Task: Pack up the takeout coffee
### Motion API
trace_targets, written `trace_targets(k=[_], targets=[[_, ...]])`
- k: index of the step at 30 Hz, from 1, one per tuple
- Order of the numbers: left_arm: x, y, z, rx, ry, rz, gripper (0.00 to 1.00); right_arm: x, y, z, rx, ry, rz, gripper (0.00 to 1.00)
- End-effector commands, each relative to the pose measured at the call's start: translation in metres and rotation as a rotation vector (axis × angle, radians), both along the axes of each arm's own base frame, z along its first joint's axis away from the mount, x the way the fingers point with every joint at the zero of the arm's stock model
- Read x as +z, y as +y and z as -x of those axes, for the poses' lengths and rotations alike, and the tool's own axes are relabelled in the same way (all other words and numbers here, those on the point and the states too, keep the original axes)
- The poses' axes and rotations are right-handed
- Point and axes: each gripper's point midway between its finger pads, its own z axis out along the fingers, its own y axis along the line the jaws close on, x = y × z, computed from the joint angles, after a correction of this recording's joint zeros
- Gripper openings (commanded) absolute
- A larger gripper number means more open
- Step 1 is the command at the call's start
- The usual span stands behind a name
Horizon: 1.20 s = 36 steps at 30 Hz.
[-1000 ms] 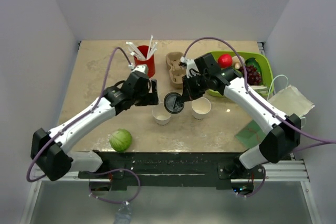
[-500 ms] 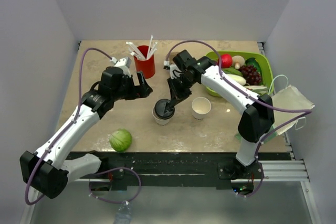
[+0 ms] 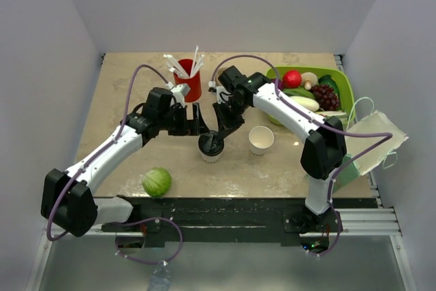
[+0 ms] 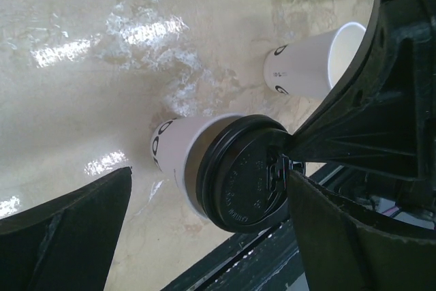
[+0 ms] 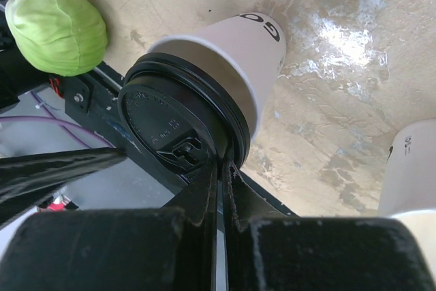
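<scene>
Green cabbage (image 3: 157, 182) lay nearest me on the table (image 3: 122, 93). Just past it the takeout coffee (image 4: 178, 148) stood upright near the middle, with its black lid (image 4: 238, 182) on top. My right gripper (image 5: 221, 163) was clenched on the rim of that black lid. My left gripper (image 3: 197, 120) hung just left of the coffee, jaws spread wide and grasping nothing. A lidless white cup (image 3: 261, 140) stood to the right. Farther back I saw a red cup (image 3: 191, 85) of straws and a green bowl (image 3: 347, 90) of produce.

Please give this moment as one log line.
right gripper: shut on black lid | black lid: on white paper cup | left gripper: open, near cup
</scene>
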Motion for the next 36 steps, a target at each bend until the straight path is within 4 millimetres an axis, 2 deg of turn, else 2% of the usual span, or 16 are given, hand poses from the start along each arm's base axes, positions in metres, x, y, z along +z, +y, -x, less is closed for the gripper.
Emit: trace_targets(k=[1, 8, 16, 26, 29, 36], targets=[[-0.008, -0.01, 0.004, -0.076, 0.016, 0.024, 0.99, 0.011, 0.011, -0.008, -0.014, -0.025, -0.043, 0.0], [-0.011, -0.01, 0.007, -0.081, 0.028, 0.025, 0.98, 0.004, 0.013, -0.007, -0.017, -0.005, -0.045, 0.0], [-0.03, -0.01, 0.017, -0.091, 0.085, 0.027, 0.92, -0.004, 0.009, -0.011, -0.035, -0.014, -0.014, 0.0], [-0.032, -0.011, 0.019, -0.1, 0.096, 0.031, 0.92, -0.005, 0.002, 0.0, -0.031, 0.027, 0.01, 0.0], [-0.032, -0.009, 0.018, -0.097, 0.094, 0.024, 0.92, -0.012, 0.002, 0.002, -0.033, 0.044, 0.019, 0.0], [-0.043, -0.01, 0.019, -0.101, 0.117, 0.018, 0.9, -0.012, 0.007, -0.008, -0.052, 0.018, 0.009, 0.0]])
